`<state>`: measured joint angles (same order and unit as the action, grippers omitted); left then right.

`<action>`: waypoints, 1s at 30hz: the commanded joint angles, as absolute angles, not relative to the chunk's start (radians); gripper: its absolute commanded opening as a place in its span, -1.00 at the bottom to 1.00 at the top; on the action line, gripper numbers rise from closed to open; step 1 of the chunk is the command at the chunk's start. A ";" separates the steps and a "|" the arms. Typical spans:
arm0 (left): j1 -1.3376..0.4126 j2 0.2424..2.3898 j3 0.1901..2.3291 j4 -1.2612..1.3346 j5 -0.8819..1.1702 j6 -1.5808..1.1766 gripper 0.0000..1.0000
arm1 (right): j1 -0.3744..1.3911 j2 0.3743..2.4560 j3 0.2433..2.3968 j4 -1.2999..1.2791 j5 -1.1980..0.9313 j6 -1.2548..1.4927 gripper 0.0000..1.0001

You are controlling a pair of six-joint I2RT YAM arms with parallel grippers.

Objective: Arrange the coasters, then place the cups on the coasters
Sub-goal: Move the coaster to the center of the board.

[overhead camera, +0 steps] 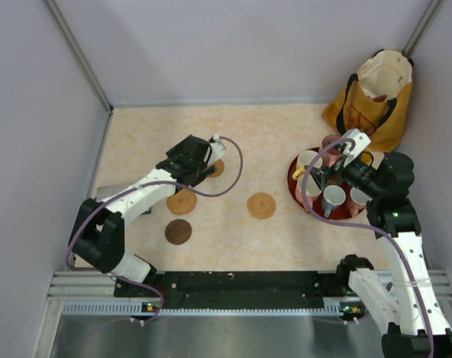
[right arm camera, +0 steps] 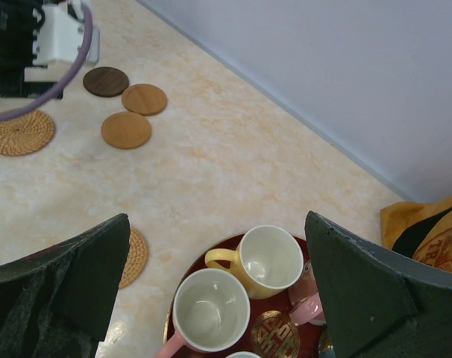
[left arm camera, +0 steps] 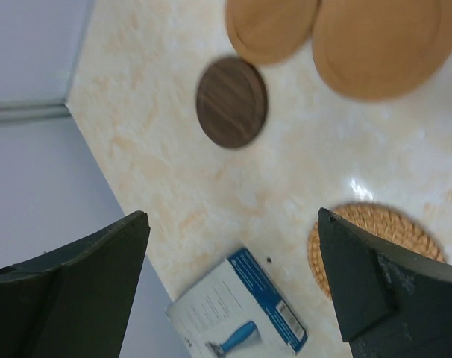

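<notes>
On my left, the left arm (overhead camera: 136,195) rises from its near-left base, folds at the elbow and reaches far and rightward over the table (overhead camera: 286,127), wrist tipped down. The left gripper (left arm camera: 232,215) hangs with its fingers spread wide and nothing between them. Below it I see a dark coaster (left arm camera: 231,102) and two smooth tan coasters (left arm camera: 379,45) lying flat and close together. A woven coaster (left arm camera: 371,235) lies nearer me, partly hidden by one finger, beside a blue-and-white card (left arm camera: 237,317). A second dark coaster (overhead camera: 178,232) sits alone, nearest the bases, and a second woven coaster (overhead camera: 261,206) lies mid-table. All are round discs, so none points any particular way. Further right, the red tray (overhead camera: 295,190) carries the cups (overhead camera: 333,199), most upright with mouths up, but the far pink one upside down. The pale yellow cup (right arm camera: 267,261) turns its handle leftward, with a pink cup (right arm camera: 209,309) just beside it. The right arm (overhead camera: 401,246) climbs from the near-right base and bends left over the tray. The right gripper (right arm camera: 217,217) hovers above the cups, fingers wide apart and holding nothing. A yellow-orange bag (overhead camera: 375,93) stands in the far-right corner.
</notes>
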<state>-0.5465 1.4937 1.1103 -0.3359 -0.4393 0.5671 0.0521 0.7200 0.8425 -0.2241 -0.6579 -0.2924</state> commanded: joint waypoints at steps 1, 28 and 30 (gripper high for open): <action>-0.531 1.473 0.968 -0.336 -0.520 0.604 0.96 | 0.060 0.709 0.851 -0.192 -0.680 -0.296 0.97; -0.627 1.557 0.761 -0.216 -0.416 0.607 0.97 | 0.058 0.733 0.848 -0.192 -0.675 -0.295 0.97; -0.673 1.563 0.755 -0.221 -0.405 0.600 0.96 | 0.060 0.732 0.848 -0.192 -0.673 -0.295 0.98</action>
